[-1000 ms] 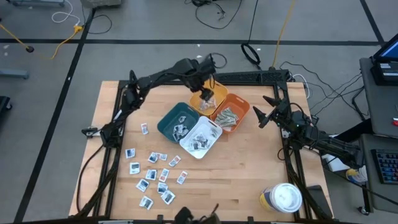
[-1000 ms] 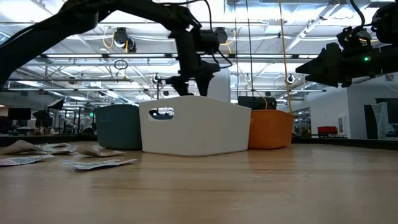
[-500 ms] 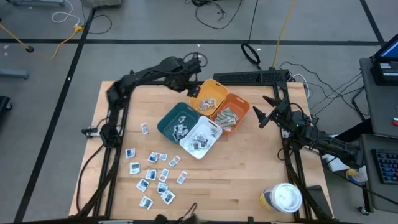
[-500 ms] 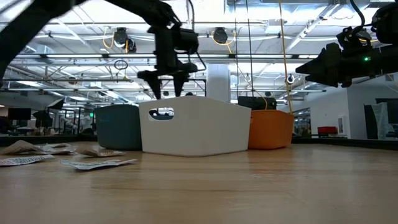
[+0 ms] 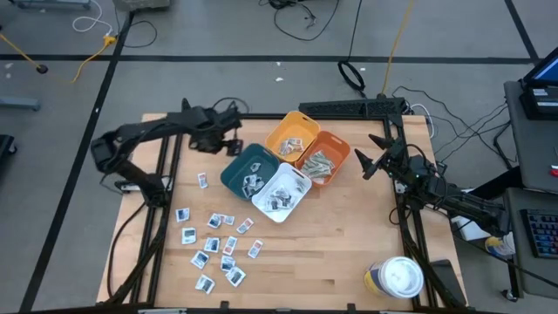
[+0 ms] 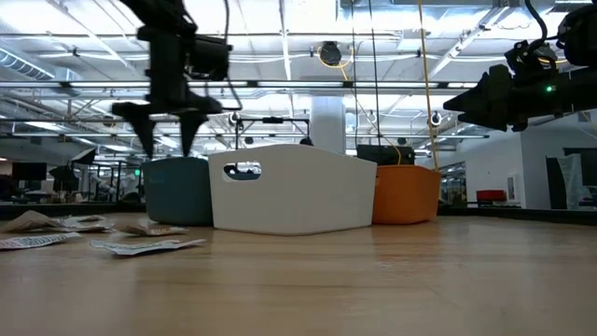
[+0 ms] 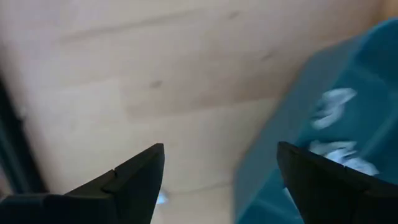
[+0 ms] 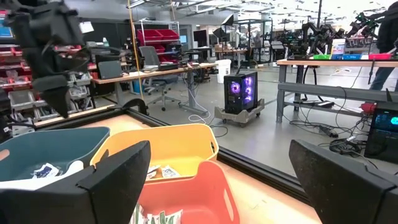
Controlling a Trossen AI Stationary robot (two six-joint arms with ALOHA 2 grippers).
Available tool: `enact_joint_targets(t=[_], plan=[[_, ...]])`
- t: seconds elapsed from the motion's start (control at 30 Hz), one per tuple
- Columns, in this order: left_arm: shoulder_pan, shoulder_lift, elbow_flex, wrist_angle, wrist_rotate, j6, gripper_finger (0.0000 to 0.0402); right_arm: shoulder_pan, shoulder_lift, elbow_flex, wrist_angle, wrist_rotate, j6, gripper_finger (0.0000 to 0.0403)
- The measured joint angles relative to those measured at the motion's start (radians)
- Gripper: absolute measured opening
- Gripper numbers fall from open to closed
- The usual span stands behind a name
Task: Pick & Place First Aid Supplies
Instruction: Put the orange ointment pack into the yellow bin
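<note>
My left claw (image 5: 228, 146) hangs spread and empty above bare wooden table (image 5: 349, 235) beside the teal bin (image 5: 248, 170). My right claw (image 5: 366, 163) waits spread past the orange bin (image 5: 324, 157). First aid packets (image 5: 218, 248) lie scattered nearer the front edge; their markings are unreadable.
</note>
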Motion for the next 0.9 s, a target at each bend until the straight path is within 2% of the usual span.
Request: enact_joint_targets(t=[0.2,0.43,0.67,0.9], plan=[[0.0,-0.159,-0.175,-0.038,-0.003,-0.084,0.0318,0.0,0.0,0.0,0.0,0.0,0.0,0.0377],[0.0,-0.287,-0.306,-0.076,0.005,-0.149,0.0319,0.0,0.0,0.0,0.0,0.0,0.0,0.0377],[-0.033,-0.306,-0.423,-0.051,0.001,-0.182,0.0319,0.0,0.0,0.0,0.0,0.0,0.0,0.0377],[-0.11,-0.302,-0.526,0.082,-0.018,-0.222,0.0319,0.0,0.0,0.0,0.0,0.0,0.0,0.0377]])
